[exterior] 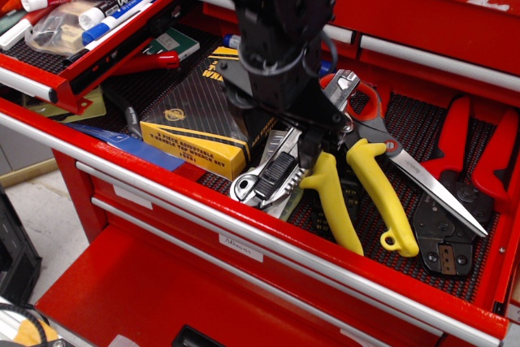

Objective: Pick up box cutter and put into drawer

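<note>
The box cutter (pixel 266 176), slim silver metal with a black slider, lies slantwise in the wide red tool drawer, resting on the yellow-handled snips (pixel 380 193). Its tip (pixel 345 83) shows beyond the gripper and its middle is hidden. My black gripper (pixel 278 142) is low over the cutter's middle, jaws apart, one finger on each side of it; I cannot tell whether the pads touch it. The narrow shallow drawer (pixel 49 80) with a black mat stands open at the upper left and holds marker pens (pixel 122 7).
A black and yellow wrench-set box (pixel 187 119) lies just left of the cutter. Red-handled scissors (pixel 367 103) and red-handled crimpers (pixel 455 160) lie to the right. The wide drawer's front rail (pixel 244 229) runs below. A red-handled tool (pixel 150 61) lies under the narrow drawer.
</note>
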`<state>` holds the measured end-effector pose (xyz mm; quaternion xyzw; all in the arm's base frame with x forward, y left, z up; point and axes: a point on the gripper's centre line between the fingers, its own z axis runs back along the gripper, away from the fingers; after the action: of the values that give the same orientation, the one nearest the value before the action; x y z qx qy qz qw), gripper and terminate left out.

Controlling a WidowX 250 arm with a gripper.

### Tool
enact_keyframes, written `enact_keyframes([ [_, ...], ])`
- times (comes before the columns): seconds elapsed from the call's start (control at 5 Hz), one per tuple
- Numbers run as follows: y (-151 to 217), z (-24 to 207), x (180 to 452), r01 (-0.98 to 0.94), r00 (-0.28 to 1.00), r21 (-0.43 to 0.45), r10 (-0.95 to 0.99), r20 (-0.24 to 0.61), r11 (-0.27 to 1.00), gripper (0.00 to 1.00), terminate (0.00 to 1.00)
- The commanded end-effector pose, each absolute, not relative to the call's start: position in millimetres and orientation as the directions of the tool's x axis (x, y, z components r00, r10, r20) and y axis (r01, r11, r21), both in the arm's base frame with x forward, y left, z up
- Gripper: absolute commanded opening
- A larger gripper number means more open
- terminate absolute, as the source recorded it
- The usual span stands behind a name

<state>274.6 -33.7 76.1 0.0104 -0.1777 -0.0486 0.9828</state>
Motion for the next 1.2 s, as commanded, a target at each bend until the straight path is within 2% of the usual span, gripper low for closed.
enact_keyframes([
  [0.0, -34, 66, 292, 0.150, 0.905, 0.032, -0.150, 0.399, 0.988, 1.00, 0.00],
  [0.4, -47, 50, 293, 0.147, 0.897, -0.012, -0.128, 0.424, 0.989, 1.00, 0.00],
  [0.6, -48, 49, 294, 0.117, 0.900, -0.003, -0.105, 0.424, 0.993, 0.00, 0.00],
  [0.8, -41, 64, 296, 0.115, 0.912, 0.045, -0.123, 0.391, 0.992, 0.00, 0.00],
  [1.0, -14, 91, 301, 0.154, 0.927, 0.098, -0.178, 0.330, 0.983, 0.00, 0.00],
])
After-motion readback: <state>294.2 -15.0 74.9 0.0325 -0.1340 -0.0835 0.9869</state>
